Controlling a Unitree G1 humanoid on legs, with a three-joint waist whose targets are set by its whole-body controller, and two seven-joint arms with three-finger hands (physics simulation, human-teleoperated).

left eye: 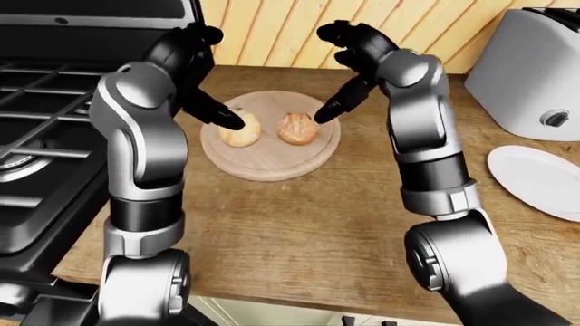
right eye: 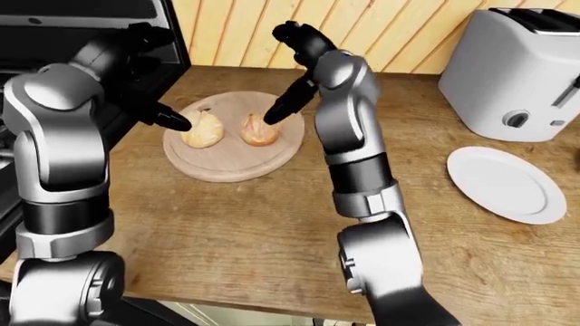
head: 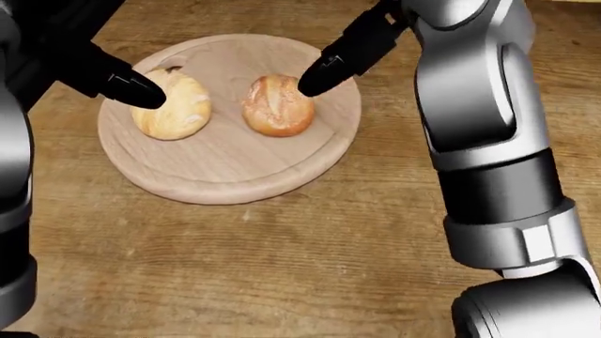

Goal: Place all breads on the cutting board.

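Two bread rolls lie side by side on the round wooden cutting board (head: pixel 225 176). The pale roll (head: pixel 174 109) is on the left, the browner roll (head: pixel 277 107) on the right. My left hand (head: pixel 122 84) is open, one black fingertip above the pale roll. My right hand (head: pixel 329 67) is open, a fingertip above and just right of the browner roll. Neither hand closes round a roll.
A black gas stove (left eye: pixel 36 129) fills the left of the left-eye view. A white toaster (right eye: pixel 517 75) stands at the right, with a white plate (right eye: pixel 503 183) below it. A wooden slat wall (right eye: pixel 389 30) runs behind the counter.
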